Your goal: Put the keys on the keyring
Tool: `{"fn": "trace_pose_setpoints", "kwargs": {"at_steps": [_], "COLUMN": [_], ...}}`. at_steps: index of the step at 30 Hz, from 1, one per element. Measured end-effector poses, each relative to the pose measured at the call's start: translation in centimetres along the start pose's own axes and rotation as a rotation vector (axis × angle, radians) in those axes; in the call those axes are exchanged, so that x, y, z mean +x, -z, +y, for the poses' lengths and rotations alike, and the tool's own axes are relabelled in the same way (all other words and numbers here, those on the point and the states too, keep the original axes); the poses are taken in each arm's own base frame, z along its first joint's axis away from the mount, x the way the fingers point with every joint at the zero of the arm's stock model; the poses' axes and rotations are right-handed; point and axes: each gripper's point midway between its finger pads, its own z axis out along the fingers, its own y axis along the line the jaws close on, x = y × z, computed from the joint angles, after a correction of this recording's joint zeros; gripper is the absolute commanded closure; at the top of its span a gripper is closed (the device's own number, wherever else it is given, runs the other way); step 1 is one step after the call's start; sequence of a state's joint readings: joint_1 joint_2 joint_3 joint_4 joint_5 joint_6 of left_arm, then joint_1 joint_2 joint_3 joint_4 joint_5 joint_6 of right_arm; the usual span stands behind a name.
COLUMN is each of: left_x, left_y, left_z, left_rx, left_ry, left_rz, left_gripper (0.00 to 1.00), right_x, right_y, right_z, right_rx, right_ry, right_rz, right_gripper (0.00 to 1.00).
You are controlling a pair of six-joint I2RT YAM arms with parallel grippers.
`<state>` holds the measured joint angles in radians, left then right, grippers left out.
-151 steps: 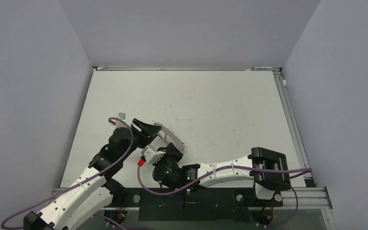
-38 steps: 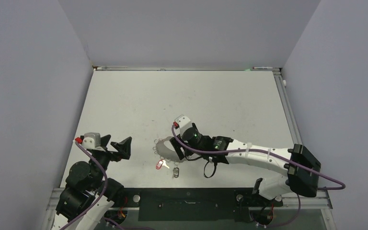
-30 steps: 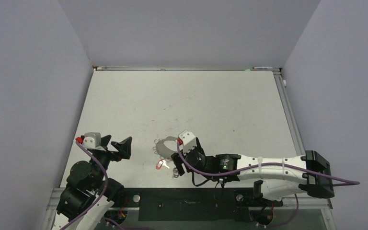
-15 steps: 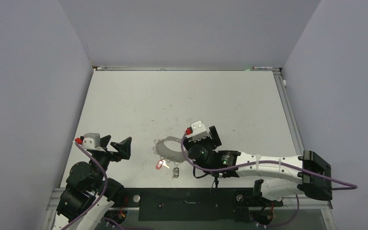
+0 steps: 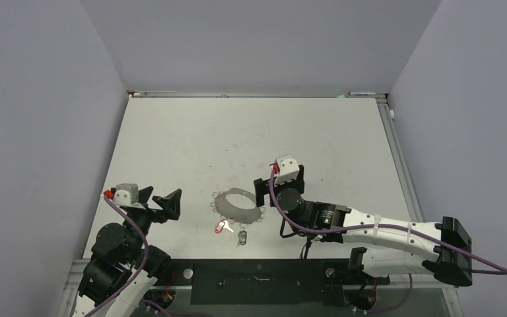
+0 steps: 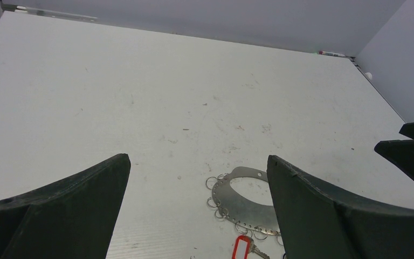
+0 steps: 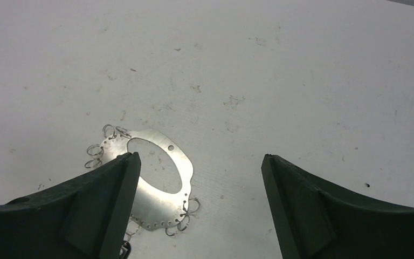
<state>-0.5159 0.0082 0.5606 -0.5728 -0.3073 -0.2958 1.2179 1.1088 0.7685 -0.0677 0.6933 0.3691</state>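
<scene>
Scuffed white worktop (image 5: 317,132): flat keyring (image 7: 161,208) looks thin, stiff, slippery, so pinch its rim; light keys (image 5: 223,226) at its 6 o'clock; both arms' jaws gape empty.

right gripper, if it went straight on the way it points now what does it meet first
Most likely the bare table, just right of the keyring in the right wrist view. The right gripper is open, and one finger might clip the ring's rim; depth is unclear.
</scene>
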Motion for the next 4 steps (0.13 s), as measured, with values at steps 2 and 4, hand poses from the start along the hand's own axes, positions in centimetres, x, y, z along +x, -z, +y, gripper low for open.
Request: {"fn": "trace_pose_setpoints", "kwargs": {"at_steps": [2, 4], "left_x": [0.0, 0.0], "left_y": [0.0, 0.0], "left_z": [-0.01, -0.01], "left_rx": [0.001, 0.001], "left_ry": [0.0, 0.0], "left_rz": [0.0, 0.0], "left_gripper": [0.04, 0.04], "right_x": [-0.05, -0.14], "right_y": [0.0, 0.01], "right_z": [0.21, 0.29], "right_rx": [-0.007, -0.005], "right_ry": [-0.02, -0.056], "right_rz": [-0.001, -0.005], "right_gripper": [0.14, 0.14]}}
